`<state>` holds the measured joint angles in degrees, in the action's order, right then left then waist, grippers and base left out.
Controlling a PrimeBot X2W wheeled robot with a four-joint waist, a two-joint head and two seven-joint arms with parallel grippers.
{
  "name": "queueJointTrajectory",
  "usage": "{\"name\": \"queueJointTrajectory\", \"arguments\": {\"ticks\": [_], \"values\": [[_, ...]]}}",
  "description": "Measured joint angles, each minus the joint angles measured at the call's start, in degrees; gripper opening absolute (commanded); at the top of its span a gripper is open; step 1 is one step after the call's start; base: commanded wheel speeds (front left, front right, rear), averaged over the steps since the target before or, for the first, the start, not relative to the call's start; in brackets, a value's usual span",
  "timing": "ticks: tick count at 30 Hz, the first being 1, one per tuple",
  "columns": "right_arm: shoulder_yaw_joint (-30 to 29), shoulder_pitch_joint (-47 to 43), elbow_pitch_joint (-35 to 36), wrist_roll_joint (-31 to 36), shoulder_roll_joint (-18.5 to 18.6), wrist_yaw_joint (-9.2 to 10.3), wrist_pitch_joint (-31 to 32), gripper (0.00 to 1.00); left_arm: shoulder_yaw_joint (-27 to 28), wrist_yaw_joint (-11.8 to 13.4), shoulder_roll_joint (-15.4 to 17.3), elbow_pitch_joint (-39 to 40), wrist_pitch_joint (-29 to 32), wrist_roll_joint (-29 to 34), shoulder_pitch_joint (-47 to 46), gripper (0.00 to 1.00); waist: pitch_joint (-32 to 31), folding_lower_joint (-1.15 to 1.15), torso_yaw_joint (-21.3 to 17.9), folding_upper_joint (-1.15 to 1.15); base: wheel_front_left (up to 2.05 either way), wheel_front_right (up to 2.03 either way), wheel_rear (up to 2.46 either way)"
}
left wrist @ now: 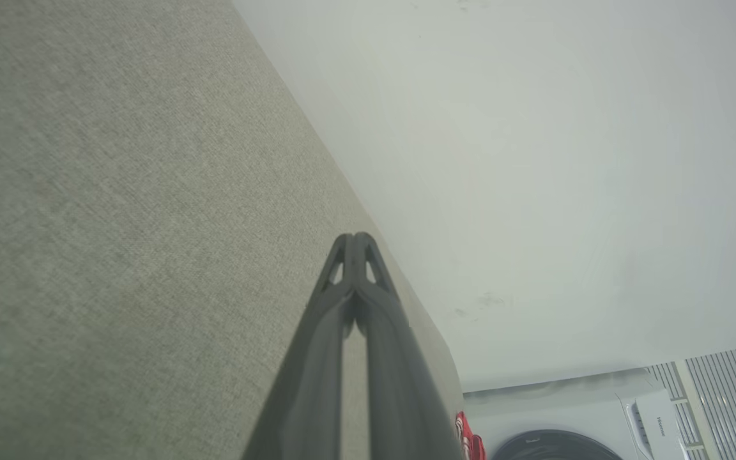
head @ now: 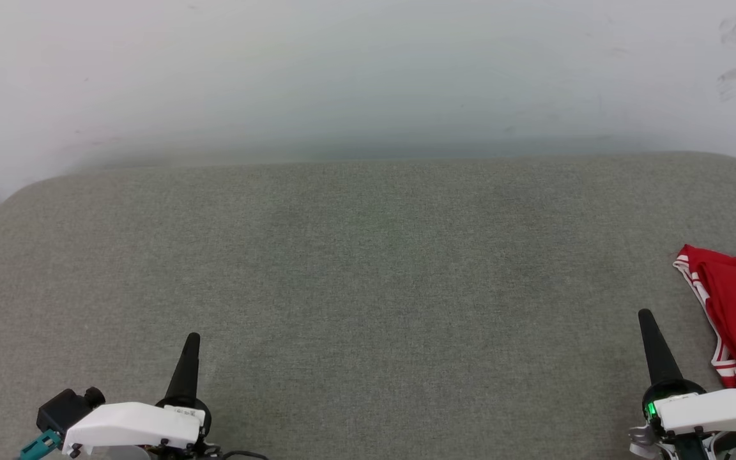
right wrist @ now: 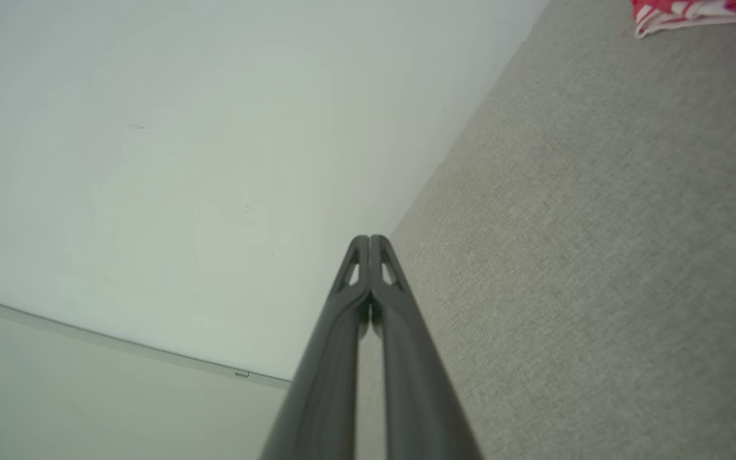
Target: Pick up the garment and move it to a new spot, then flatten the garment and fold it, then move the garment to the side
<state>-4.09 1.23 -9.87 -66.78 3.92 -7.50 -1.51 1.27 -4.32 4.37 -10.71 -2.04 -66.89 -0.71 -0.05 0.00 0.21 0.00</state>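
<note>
Left gripper (head: 192, 338): lower left of the head view; the two dark fingers are pressed together along their length and hold nothing; the tip points up the frame over bare fabric.
Right gripper (head: 645, 314): lower right of the head view; the jaws are likewise closed tight and empty.
Garment (head: 735, 306): at the right edge of the head view, just right of the right gripper and cut off by the frame; red cloth with striped trim, lying in layers; you cannot tell from here whether it is folded or only bunched; it also shows in the upper right corner of the right wrist view.
Surface: the grey cushion (head: 368, 268) spans the middle of the head view, below a pale wall (head: 368, 76).
Stage, as a judgement: neither arm is engaged with the cloth.
Risk, shoving: if you go in with closed fingers, they would likely push the cloth rightward rather than take it.
Risk, blind side: part of the garment lies outside the frame, so a pinch could catch a single layer and drag the rest open.
Risk, edge: the cloth sits near the cushion's right side, so a sideways nudge could slide it off.
</note>
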Motion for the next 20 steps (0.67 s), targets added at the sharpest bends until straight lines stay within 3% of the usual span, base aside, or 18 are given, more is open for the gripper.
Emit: {"name": "queueJointTrajectory", "arguments": {"ticks": [20], "values": [[-0.41,1.68,-1.67,-10.78,-0.01,0.00,2.67,0.00,1.32,-1.24,0.00,-1.33,2.90,-10.85,-1.99,0.00,0.08,0.00,-0.08,0.00,0.00,0.00,0.00]]}}
